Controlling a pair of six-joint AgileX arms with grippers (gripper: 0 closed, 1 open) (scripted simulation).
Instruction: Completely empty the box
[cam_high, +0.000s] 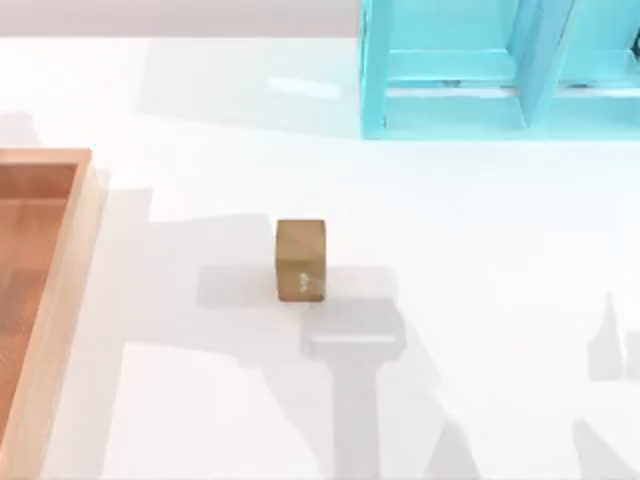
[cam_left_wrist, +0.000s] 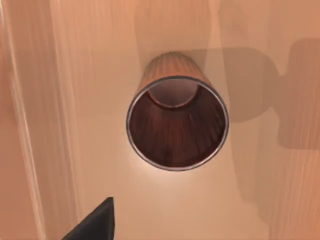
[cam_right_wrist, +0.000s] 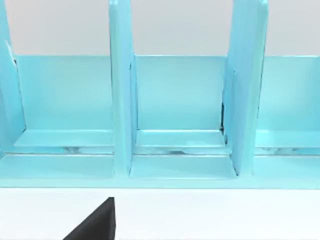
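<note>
Directly below the left tool, a wooden cup (cam_left_wrist: 177, 120) inside the box (cam_left_wrist: 60, 100).

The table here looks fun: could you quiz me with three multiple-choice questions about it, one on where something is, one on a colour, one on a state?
1. Where does the cube sit?
A. inside the box
B. on the table, apart from the box
C. on the shelf

2. What colour is the shelf?
A. cyan
B. red
C. black

3. How does the cup in the box stand?
A. on its side
B. upside down
C. upright, mouth open

Answers:
1 B, the top view shows white table between cube and box.
2 A, it is cyan in the top and right wrist views.
3 C, the left wrist view looks straight down into it.
</note>
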